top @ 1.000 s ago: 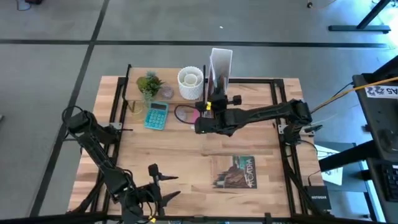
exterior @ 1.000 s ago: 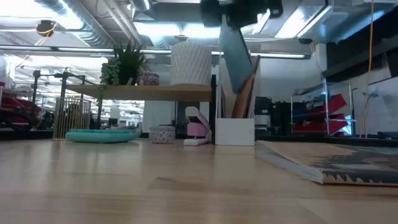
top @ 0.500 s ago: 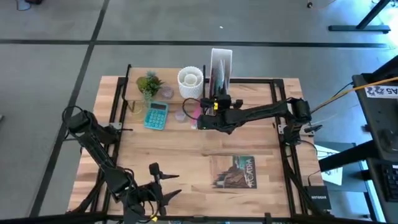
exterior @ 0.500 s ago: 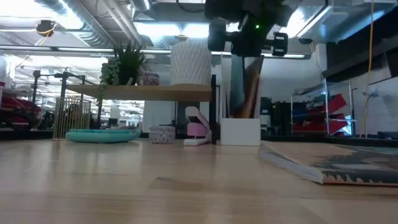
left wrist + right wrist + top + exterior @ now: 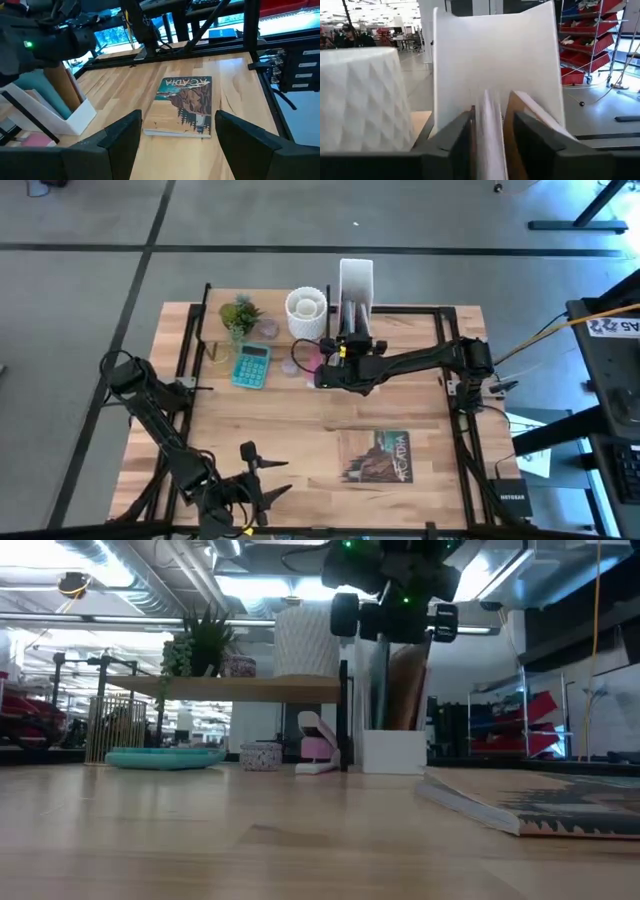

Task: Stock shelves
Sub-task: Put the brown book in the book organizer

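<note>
Shelves [image 5: 235, 688] held plant and cup; right gripper [image 5: 345, 348] was open around a thin book in the file box [image 5: 356, 280]; another book [image 5: 378, 456] remained near the table's front edge.

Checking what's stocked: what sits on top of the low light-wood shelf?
On the light-wood shelf board: a white ribbed pot, a green plant and a small jar. Its far side is hidden.

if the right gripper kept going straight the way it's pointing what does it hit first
Most likely the tall white file box: the right gripper points straight at its back wall, jaws on either side of a thin white folder standing inside. Depth is unclear.
</note>
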Controlling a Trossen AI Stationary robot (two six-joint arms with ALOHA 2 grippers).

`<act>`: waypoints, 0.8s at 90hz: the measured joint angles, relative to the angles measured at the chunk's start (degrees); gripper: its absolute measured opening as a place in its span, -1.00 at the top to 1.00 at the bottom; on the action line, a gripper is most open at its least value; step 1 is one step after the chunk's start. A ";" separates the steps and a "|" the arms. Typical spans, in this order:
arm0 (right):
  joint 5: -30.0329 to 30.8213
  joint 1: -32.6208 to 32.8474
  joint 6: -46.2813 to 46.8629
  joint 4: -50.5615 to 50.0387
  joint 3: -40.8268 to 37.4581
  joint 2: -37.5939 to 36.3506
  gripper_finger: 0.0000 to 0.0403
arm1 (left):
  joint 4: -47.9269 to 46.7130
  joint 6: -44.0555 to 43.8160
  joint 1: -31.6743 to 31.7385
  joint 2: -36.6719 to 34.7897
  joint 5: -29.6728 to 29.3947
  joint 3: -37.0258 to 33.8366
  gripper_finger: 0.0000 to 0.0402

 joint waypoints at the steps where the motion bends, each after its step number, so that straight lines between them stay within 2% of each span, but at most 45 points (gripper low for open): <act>1: 0.00 -0.01 -0.04 -0.01 0.00 0.00 0.18 | -0.03 0.00 0.00 0.01 0.00 0.00 -0.17; 17: 0.42 3.28 -1.50 -2.13 1.10 -0.20 -0.02 | 0.00 -0.02 0.00 0.01 0.00 0.00 -0.17; 39: 0.50 13.37 -2.52 -12.76 7.69 -0.46 -0.06 | 0.07 -0.34 0.00 0.01 0.00 0.00 -0.17; 47: 0.36 18.74 -7.21 -17.69 10.75 -0.46 -0.06 | 0.10 -0.38 0.00 0.01 0.00 -0.01 -0.17; 55: -1.19 24.47 -16.76 -21.46 13.66 -0.50 -0.06 | 0.08 -0.47 0.00 0.01 0.00 0.00 -0.17; 63: -10.80 30.59 -30.24 -21.99 14.38 -0.61 -0.06 | 0.08 -0.48 0.00 0.01 0.00 0.00 -0.17; 67: -19.05 33.65 -36.36 -22.32 14.32 -0.61 -0.06 | 0.10 -0.48 0.00 0.01 0.03 0.00 -0.17; 72: -32.44 37.13 -42.20 -22.62 14.15 -0.59 -0.06 | 0.13 -0.50 0.18 0.01 2.21 0.00 -0.17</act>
